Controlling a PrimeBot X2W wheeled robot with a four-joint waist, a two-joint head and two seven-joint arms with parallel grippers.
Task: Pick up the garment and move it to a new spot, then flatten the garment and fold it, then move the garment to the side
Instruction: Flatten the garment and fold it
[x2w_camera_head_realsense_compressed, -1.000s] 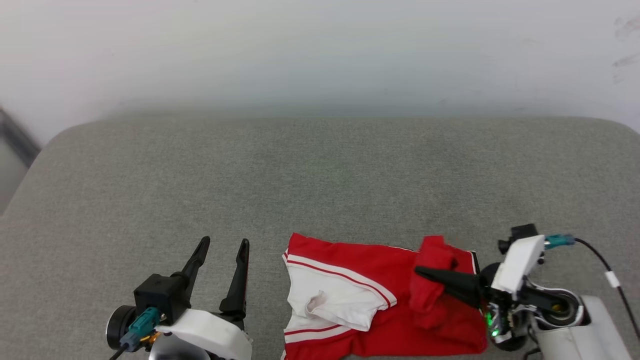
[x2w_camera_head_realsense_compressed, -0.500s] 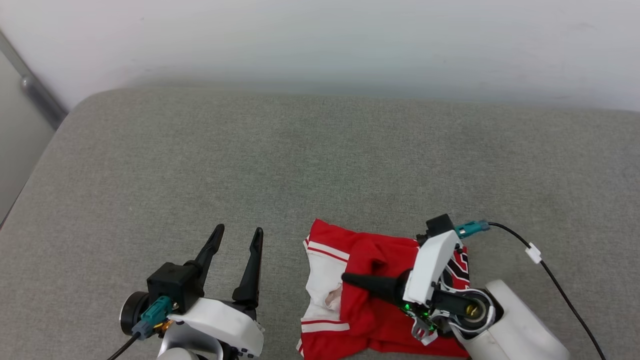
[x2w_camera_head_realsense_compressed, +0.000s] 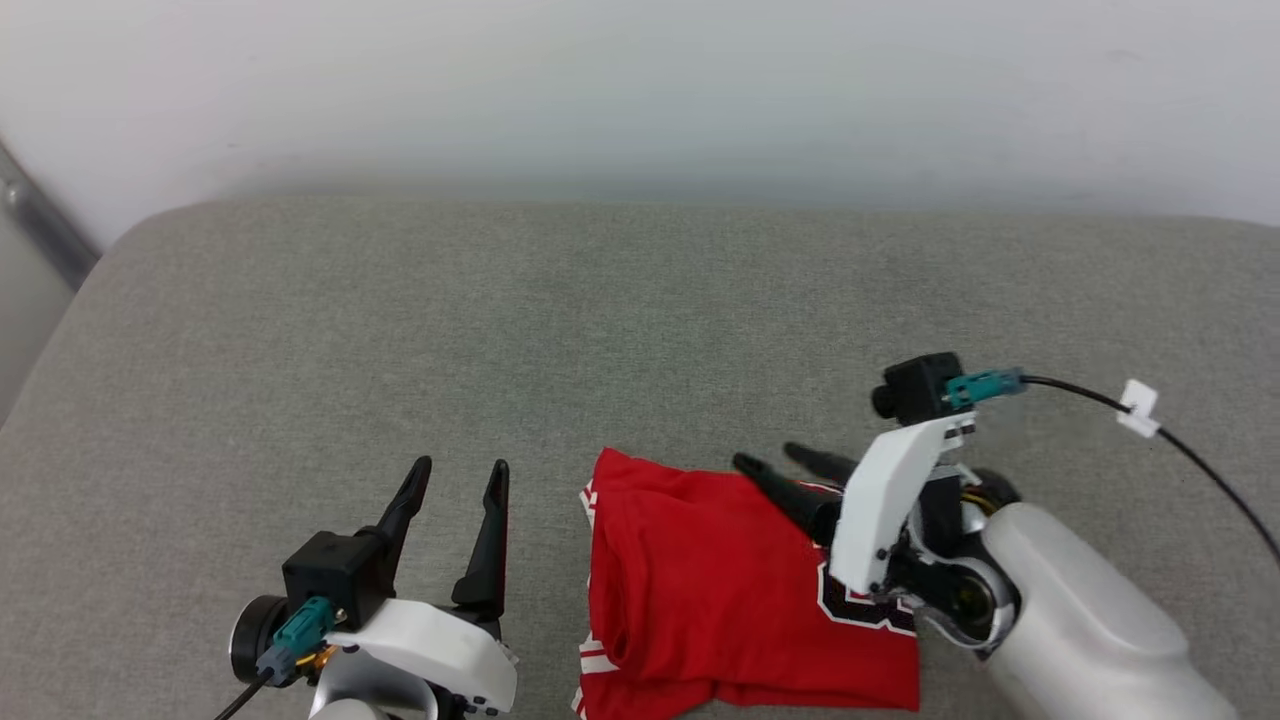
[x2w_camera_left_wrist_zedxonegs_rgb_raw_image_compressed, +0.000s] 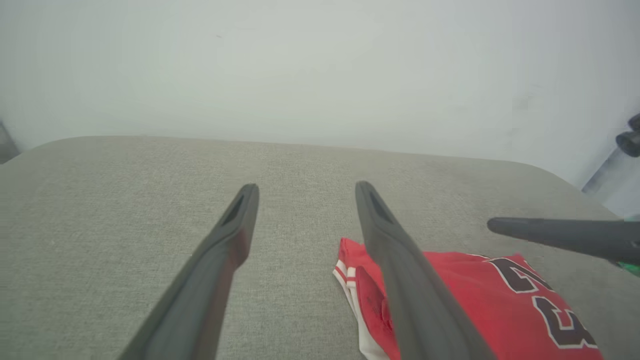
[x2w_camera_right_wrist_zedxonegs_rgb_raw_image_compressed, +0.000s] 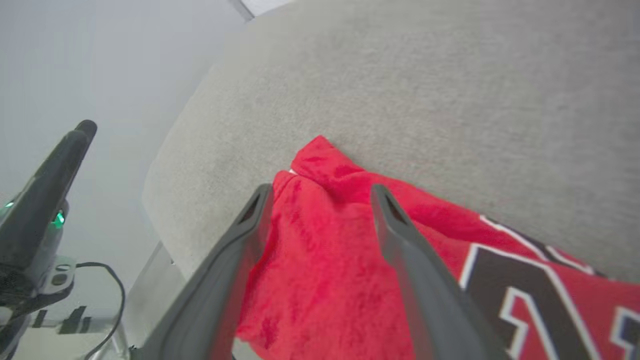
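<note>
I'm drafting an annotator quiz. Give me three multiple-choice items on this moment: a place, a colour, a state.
1. Where does the folded red jersey shirt lie, relative to the dark-fingered left gripper? A) to its right B) to its left C) under it
2. The shirt's block lettering is: A) blue B) black, edged white C) yellow
3. The right gripper has its jaws: A) shut on the shirt B) shut on a cable C) open

Key: 1A, the head view shows it rightward; 2B, plain in both wrist views; 3C, the jaws stand apart.

A grey table top (x2w_camera_head_realsense_compressed: 640, 330) with rounded corners sits against a plain white wall (x2w_camera_head_realsense_compressed: 640, 90).
</note>
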